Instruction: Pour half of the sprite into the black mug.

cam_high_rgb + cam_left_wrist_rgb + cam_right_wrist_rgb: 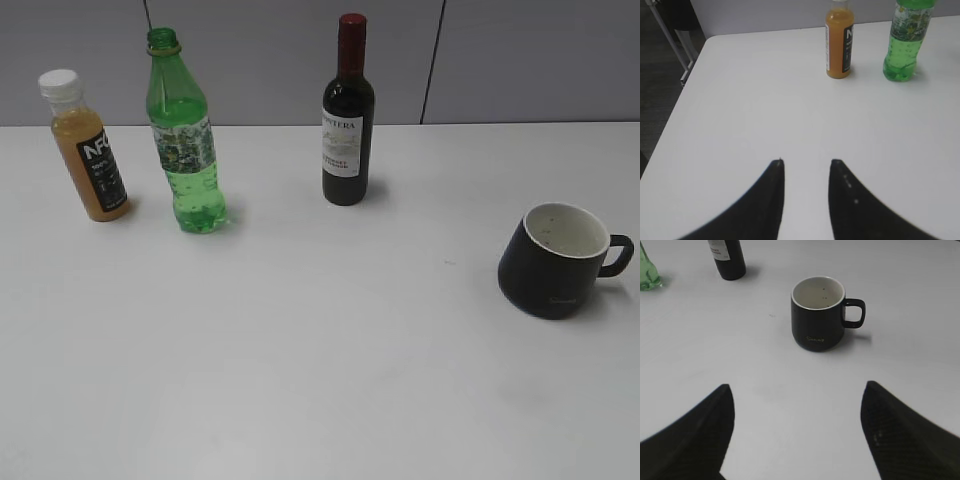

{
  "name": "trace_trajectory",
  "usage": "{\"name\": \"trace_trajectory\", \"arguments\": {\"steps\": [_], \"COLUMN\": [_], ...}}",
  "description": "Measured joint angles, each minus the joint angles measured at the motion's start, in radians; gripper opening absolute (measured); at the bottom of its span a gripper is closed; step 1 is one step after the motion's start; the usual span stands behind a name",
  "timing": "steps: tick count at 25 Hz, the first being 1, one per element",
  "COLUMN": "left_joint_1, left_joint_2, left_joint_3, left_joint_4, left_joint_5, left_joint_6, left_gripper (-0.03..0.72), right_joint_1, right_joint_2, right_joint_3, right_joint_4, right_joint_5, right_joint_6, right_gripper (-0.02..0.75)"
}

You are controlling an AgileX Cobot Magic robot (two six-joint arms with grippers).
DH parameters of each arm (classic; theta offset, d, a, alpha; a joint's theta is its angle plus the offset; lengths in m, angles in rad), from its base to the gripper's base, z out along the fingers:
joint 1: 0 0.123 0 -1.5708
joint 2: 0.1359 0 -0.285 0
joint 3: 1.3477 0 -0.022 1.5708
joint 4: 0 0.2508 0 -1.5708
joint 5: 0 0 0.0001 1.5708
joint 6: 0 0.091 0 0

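Showing only exterior: sprite's [185,140] capless neck.

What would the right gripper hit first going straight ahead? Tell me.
Most likely the black mug: it stands almost dead ahead of the open right gripper, with bare table between. Depth is hard to judge.

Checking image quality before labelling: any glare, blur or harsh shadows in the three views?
Exterior view: even light, soft shadows right of the translucent green plastic bottle and dark wine bottle, slightly soft. Left wrist view: black left gripper fingers blurred, orange juice bottle cropped. Right wrist view: squat matte black mug sharp, shadow falling right.
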Motion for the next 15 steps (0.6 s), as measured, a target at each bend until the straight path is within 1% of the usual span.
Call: {"name": "trace_trajectory", "arguments": {"steps": [15], "left_joint_1": [0.000], "left_joint_2": [0.000], "left_joint_3": [0.000], "left_joint_4": [0.000], "left_joint_5": [0.000], "left_joint_6": [0.000], "left_gripper": [0.239], "right_joint_1": [0.000], "right_joint_2": [0.000], "right_joint_3": [0.000], "right_joint_4": [0.001], "right_joint_5": [0.000], "right_joint_6": [0.000], "right_gripper": [0.593]}}
